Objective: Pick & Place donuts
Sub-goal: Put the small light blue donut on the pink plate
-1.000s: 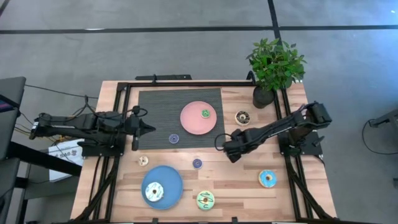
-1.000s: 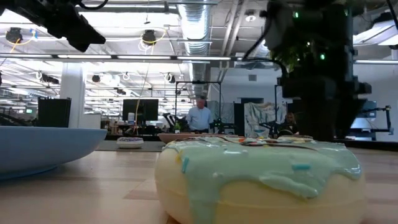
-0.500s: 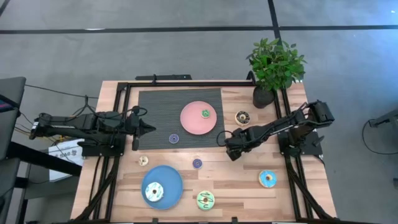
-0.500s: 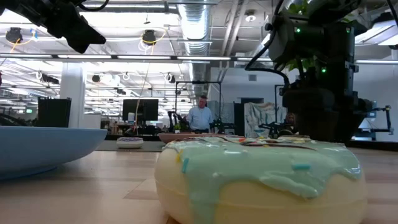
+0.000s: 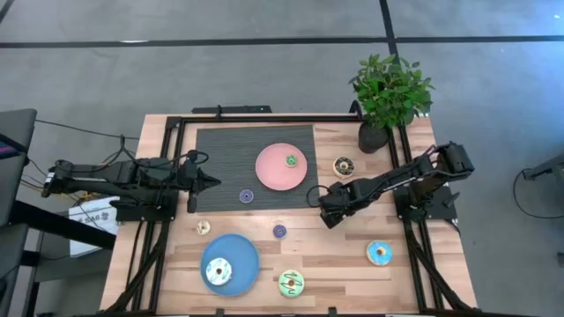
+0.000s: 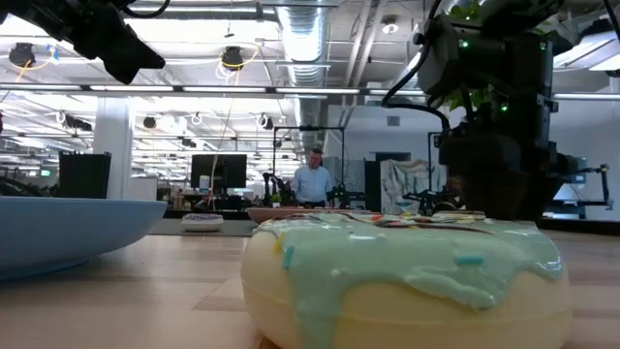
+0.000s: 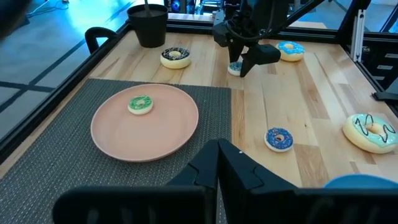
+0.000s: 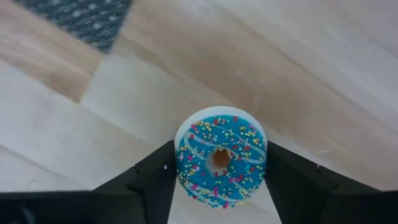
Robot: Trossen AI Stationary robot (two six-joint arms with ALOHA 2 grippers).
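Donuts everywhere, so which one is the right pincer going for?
The teal donut with sprinkles, lying on bare wood between the right pincer's fingers. The other donuts lie apart, like the green one on the pink plate.

Two dark arms, black angular fingers (image 8: 149, 180)

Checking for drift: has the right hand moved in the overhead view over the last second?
Yes, slightly. The right hand shifted a touch toward the potted plant side, away from the pink plate.
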